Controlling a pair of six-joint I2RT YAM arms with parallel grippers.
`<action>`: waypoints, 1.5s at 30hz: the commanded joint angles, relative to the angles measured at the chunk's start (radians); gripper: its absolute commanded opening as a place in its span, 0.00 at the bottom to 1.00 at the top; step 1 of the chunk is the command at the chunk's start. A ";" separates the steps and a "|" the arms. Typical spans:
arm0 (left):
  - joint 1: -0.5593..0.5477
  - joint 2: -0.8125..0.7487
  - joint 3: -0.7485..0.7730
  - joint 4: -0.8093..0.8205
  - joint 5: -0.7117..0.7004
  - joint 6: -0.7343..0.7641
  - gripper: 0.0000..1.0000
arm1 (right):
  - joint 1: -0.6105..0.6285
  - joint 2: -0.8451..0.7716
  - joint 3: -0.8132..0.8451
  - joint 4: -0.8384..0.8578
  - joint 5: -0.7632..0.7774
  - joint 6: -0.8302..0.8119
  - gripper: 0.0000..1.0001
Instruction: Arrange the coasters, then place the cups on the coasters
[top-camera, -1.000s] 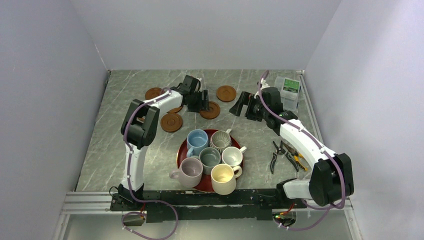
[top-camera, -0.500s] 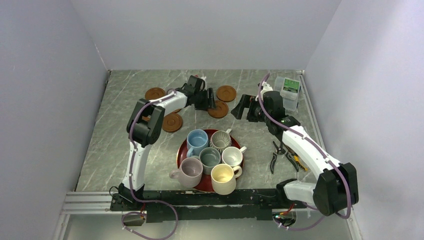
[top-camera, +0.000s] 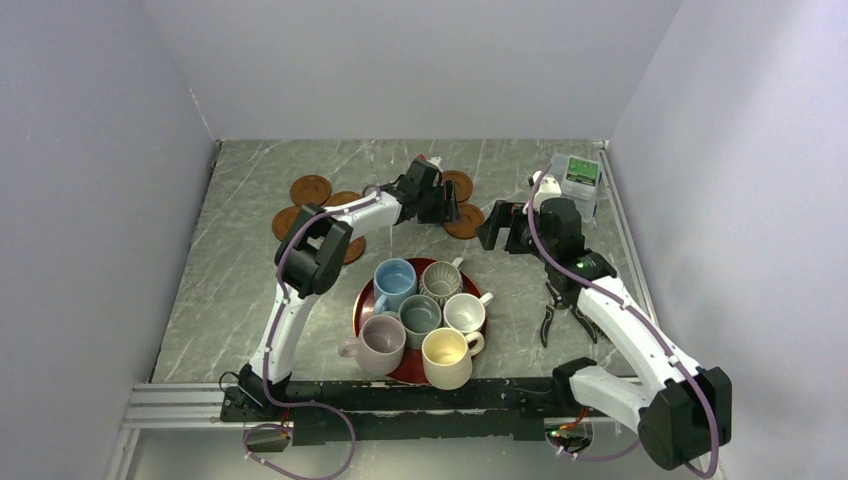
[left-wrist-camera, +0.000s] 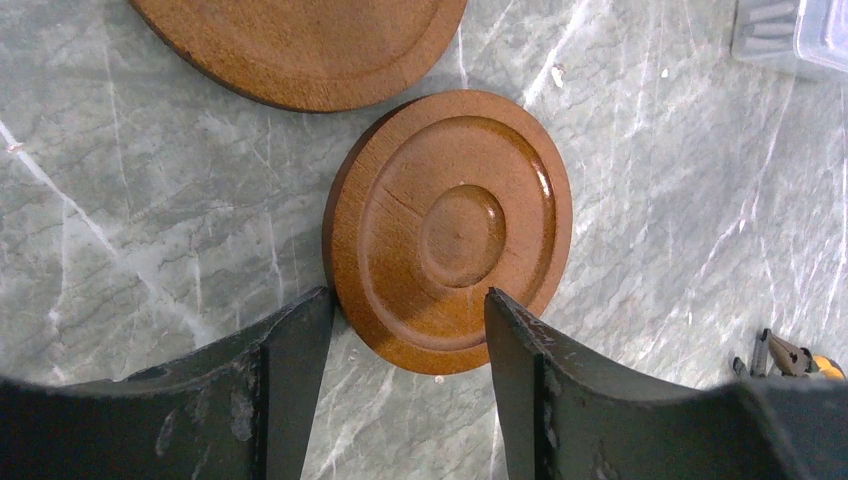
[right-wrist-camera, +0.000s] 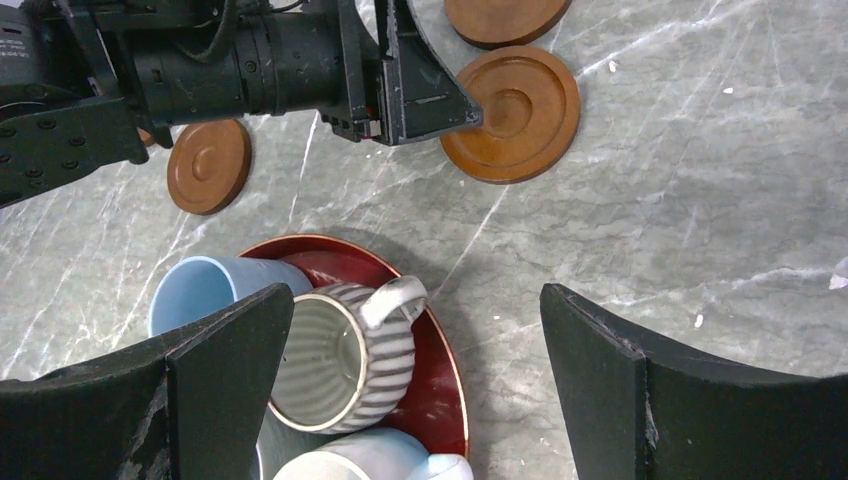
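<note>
Left hand (left-wrist-camera: 400, 330) straddles ringed reddish-brown coaster (left-wrist-camera: 448, 228).

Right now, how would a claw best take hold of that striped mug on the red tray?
Probably by its handle or the rim beside it, coming from above on the far side. The ribbed mug stands upright, mouth open, with its handle pointing away from the other mugs toward bare table. The light blue mug crowds its left side, so a grip round the body looks blocked there.
</note>
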 joint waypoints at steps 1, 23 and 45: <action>-0.005 0.002 0.006 -0.056 -0.083 -0.004 0.66 | -0.002 -0.054 -0.014 0.002 0.038 -0.033 1.00; 0.300 -0.608 -0.280 -0.367 -0.062 0.209 0.85 | 0.000 -0.141 -0.020 -0.023 0.029 -0.007 1.00; 0.365 -0.203 -0.081 -0.278 -0.061 0.344 0.84 | 0.000 -0.126 -0.067 -0.011 -0.016 -0.014 0.99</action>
